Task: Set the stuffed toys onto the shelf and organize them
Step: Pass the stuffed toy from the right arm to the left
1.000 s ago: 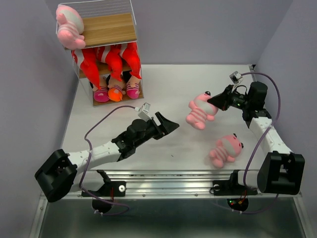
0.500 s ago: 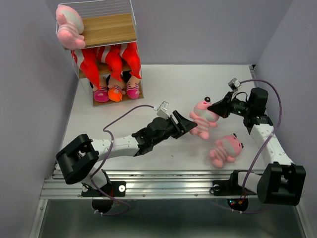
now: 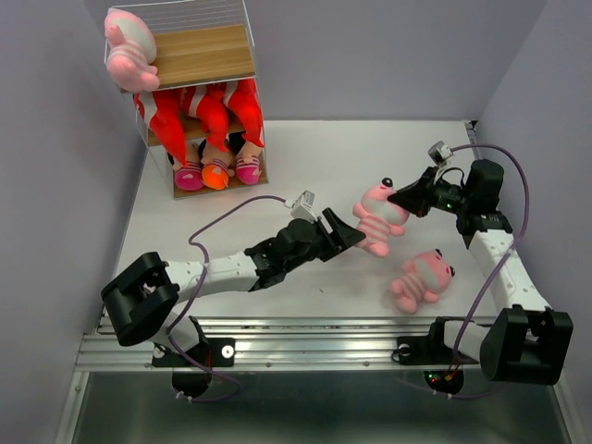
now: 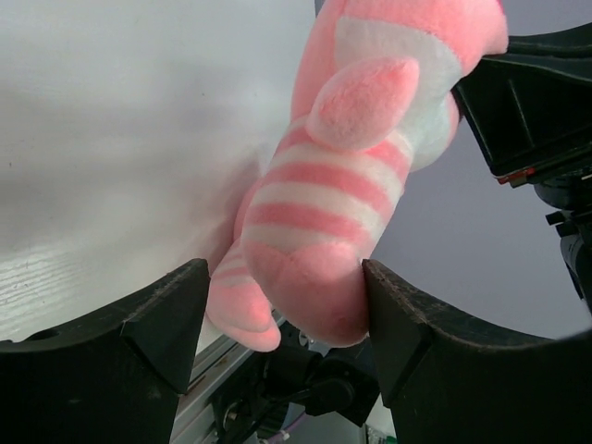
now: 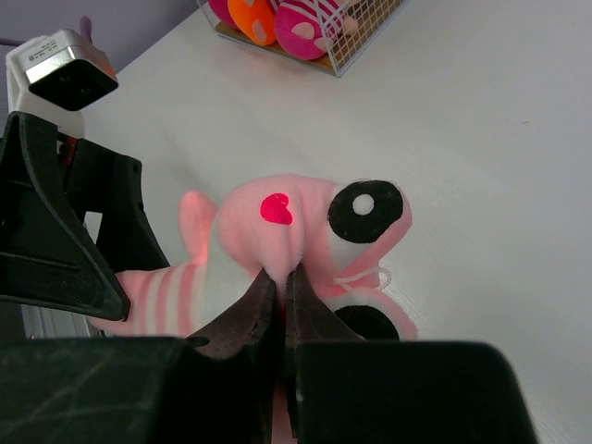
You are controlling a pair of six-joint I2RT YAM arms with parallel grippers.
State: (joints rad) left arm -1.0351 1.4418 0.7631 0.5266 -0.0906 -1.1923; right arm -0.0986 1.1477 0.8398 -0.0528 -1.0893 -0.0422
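— Pink striped animal [image 3: 377, 215], centre of the top view: who has it?

— Fig. 1. My right fingers [image 3: 407, 197] are pinched shut on its head and hold it up over the surface [image 3: 305, 157]. Change within the last second: I swung the left arm in from the left, and the left fingers [image 3: 344, 231], wide apart then, have narrowed to stand on either side of its striped belly and legs. In the left wrist view the toy [image 4: 324, 213] fills the gap between them. I see no squeeze yet, so I read them as apart, not gripping.

— Meaning for the task?

— A handover, I judge: the shelf [image 3: 199, 55] stands far left, on the left arm's side. Its top tier carries 1 pink plush [image 3: 129, 51], the middle tier 3 red sharks [image 3: 208, 111], and the bottom tier 3 dolls [image 3: 217, 166]. 1 spare animal [image 3: 421, 277] lies on the surface near the right arm, so 2 toys remain to be shelved.
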